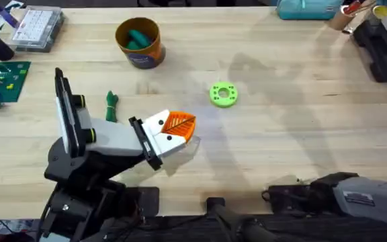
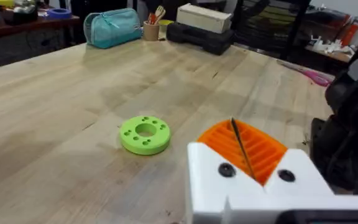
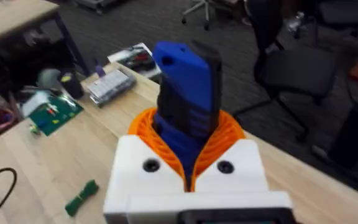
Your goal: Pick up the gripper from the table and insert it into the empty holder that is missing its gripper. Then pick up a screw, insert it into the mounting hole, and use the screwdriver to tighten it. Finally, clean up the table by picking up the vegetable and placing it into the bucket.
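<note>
Overhead: your left gripper [image 1: 180, 128] lay low over the pale wooden table [image 1: 281, 134], its orange ribbed pads pressed together and holding nothing. The small dark-green knobbly vegetable [image 1: 111, 105] sat on the table just behind and to the left of that gripper, apart from it. The round orange-brown bucket [image 1: 140, 42] stood farther back, with something teal inside. A lime-green round disc with a centre hole [image 1: 223, 94] lay beyond the left gripper, to its right. A clear plastic compartment box [image 1: 37, 27] rested at the far left corner.

Left wrist: your left gripper's pads [image 2: 244, 146] met in a thin seam, with the lime-green disc [image 2: 145, 134] ahead on the table.

Right wrist: your right gripper [image 3: 188, 158] clamped the stubby screwdriver with the thick bright-blue handle [image 3: 185, 87], the handle standing up between its pads. The vegetable [image 3: 81, 196] lay on the table well below.
</note>
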Available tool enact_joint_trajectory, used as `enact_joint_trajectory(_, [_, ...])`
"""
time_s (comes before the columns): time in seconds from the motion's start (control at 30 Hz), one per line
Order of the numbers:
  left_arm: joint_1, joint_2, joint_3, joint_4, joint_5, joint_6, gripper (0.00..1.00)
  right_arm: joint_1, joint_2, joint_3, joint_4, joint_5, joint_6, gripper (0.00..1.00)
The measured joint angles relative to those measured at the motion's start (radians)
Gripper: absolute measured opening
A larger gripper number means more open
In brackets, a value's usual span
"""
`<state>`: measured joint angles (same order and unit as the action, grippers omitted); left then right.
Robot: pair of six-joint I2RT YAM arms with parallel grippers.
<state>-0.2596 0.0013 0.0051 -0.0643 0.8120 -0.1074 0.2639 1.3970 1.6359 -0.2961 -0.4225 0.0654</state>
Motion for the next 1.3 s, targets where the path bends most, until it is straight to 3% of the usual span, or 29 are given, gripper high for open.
enact_joint_trajectory(0.33, [0.0, 0.0, 0.0, 0.0, 0.0, 0.0, 0.018, 0.038, -0.001, -0.248, 0.352, -0.145, 0.114, 0.026])
enact_joint_trajectory(0.63, [0.0, 0.0, 0.0, 0.0, 0.0, 0.0, 0.018, 0.061, -0.001, -0.307, 0.39, -0.3, 0.105, 0.026])
enact_joint_trajectory(0.93, [0.0, 0.0, 0.0, 0.0, 0.0, 0.0, 0.02, 0.076, -0.001, -0.448, 0.737, -0.489, 0.139, 0.026])
enact_joint_trajectory(1.23, [0.0, 0.0, 0.0, 0.0, 0.0, 0.0, 0.018, 0.145, -0.001, -0.492, 0.822, -0.62, 0.216, 0.026])
enact_joint_trajectory(1.3, [0.0, 0.0, 0.0, 0.0, 0.0, 0.0, 0.018, 0.18, -0.001, -0.517, 0.91, -0.639, 0.247, 0.026])
